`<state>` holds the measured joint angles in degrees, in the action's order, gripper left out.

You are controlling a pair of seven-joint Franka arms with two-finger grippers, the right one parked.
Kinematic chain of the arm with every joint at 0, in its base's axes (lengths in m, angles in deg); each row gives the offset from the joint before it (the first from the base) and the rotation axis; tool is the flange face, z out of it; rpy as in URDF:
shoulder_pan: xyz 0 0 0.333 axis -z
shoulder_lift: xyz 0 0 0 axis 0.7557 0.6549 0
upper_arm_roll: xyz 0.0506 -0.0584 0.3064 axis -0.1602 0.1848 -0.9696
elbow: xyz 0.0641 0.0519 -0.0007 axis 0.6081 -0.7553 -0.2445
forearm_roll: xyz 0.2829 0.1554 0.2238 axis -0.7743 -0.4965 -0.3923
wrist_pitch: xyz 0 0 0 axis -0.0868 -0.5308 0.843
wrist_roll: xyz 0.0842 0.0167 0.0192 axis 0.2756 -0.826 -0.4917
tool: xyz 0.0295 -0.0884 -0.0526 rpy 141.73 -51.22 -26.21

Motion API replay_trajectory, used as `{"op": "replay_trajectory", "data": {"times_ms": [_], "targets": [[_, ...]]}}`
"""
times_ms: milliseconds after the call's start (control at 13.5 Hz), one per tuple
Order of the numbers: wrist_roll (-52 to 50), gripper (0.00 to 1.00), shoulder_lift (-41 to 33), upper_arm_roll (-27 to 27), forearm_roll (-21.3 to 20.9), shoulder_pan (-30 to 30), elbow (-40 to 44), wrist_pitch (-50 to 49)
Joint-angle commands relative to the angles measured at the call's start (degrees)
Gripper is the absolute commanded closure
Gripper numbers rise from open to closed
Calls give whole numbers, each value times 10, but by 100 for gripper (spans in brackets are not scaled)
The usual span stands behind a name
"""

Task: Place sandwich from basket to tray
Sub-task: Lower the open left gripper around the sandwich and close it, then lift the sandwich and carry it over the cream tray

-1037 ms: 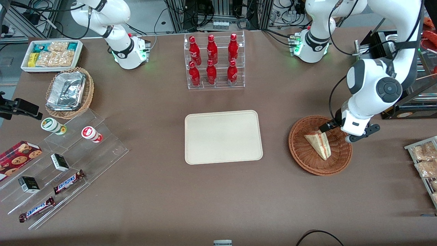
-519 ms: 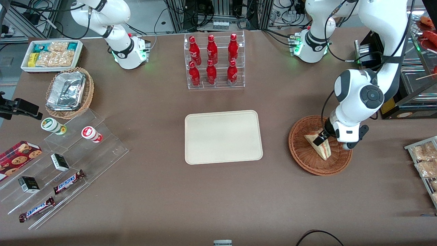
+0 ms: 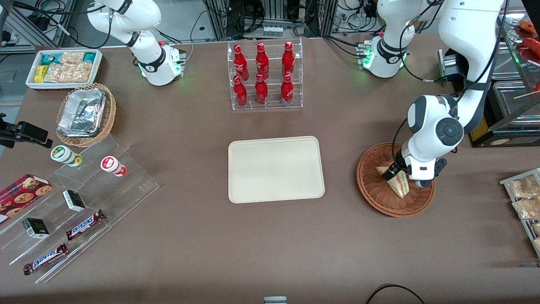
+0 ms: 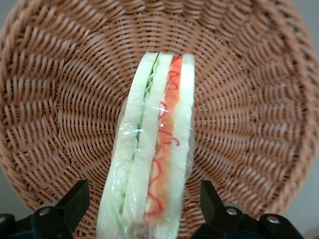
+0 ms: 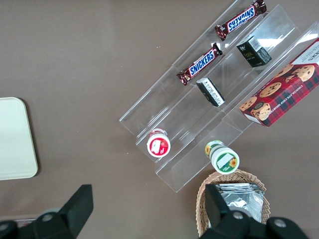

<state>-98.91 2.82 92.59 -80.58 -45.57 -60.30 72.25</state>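
Wicker basket point(image 3: 382, 198) holds the sandwich point(image 4: 152, 164) on edge | gripper point(image 4: 144, 204) above basket, fingers point(image 4: 75, 199) spread, hovering above sandwich | tray point(image 3: 276, 169) well apart from basket

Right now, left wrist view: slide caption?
Open hand hovers above the wrapped sandwich lying in the basket.

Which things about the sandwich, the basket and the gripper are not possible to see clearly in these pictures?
- Front view: the arm covers part of the sandwich and of the basket.
- Left wrist view: the open gripper is above the sandwich in the basket; the frame edge cuts off the wedge's end, so finger contact cannot be told.
- Front view: the fingers are too small to judge.
- No view shows the sandwich's underside.
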Motion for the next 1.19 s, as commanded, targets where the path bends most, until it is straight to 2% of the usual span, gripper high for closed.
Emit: {"op": "replay_trajectory", "data": {"times_ms": [0,296,593,815,963,1111], "targets": [[-9,99,-3,-1,-29,1,0,2],[-8,100,-12,0,-65,2,13,-41],[-11,100,-16,6,-68,30,112,-180],[-11,100,-4,40,-56,59,168,-218],[-11,100,21,79,-25,63,194,-215],[-21,100,65,130,-24,67,237,-213]]}}
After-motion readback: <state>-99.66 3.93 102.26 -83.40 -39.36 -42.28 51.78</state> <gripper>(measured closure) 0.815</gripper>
